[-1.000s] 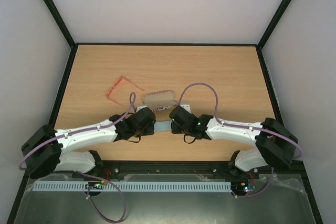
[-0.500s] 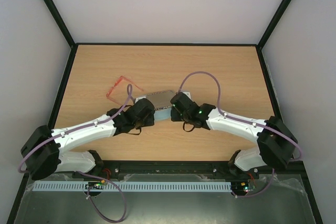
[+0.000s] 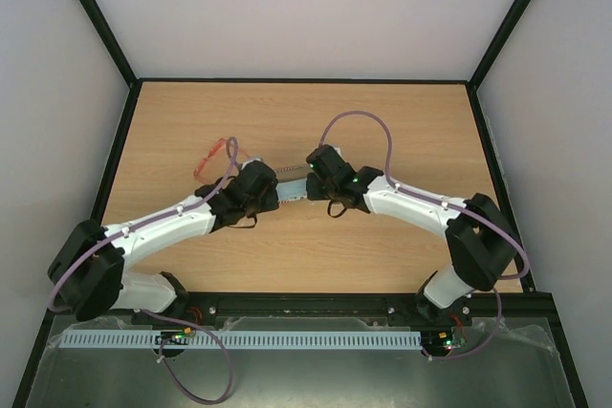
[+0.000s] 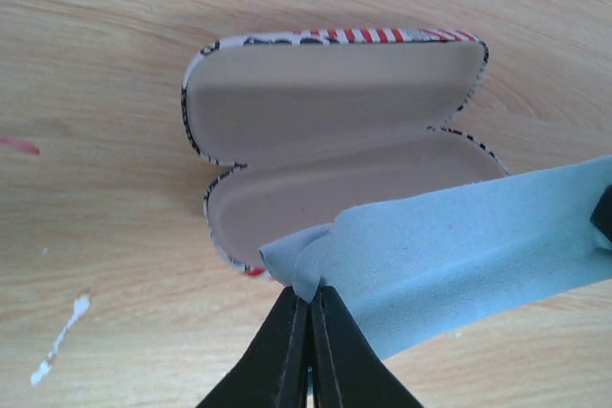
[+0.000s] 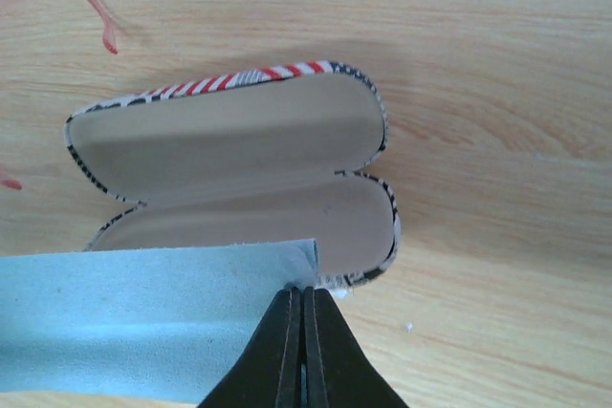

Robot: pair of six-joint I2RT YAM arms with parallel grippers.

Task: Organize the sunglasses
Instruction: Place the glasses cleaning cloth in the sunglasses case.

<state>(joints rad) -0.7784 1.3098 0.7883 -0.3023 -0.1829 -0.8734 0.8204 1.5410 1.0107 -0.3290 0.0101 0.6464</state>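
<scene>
The red-orange sunglasses [image 3: 214, 156] lie on the table left of both grippers; only the temple ends show in the right wrist view. The flag-printed case [image 4: 325, 131] lies open, its beige lining up; it also shows in the right wrist view [image 5: 239, 169]. My left gripper [image 4: 308, 298] is shut on one corner of the light blue cloth [image 4: 459, 255]. My right gripper [image 5: 304, 291] is shut on the other corner of the cloth [image 5: 143, 322]. The cloth hangs stretched between them over the near half of the case. In the top view both grippers [image 3: 263, 183] [image 3: 320, 174] meet above the case.
The wooden table [image 3: 382, 131] has a black frame round it and white walls behind and beside. A small white smear [image 4: 57, 341] marks the wood near the left gripper. The arms' bases stand at the near edge.
Both grippers have carried the cloth away from the near edge toward the back, over the open case. The arms have stretched out further. The sunglasses have not moved.
</scene>
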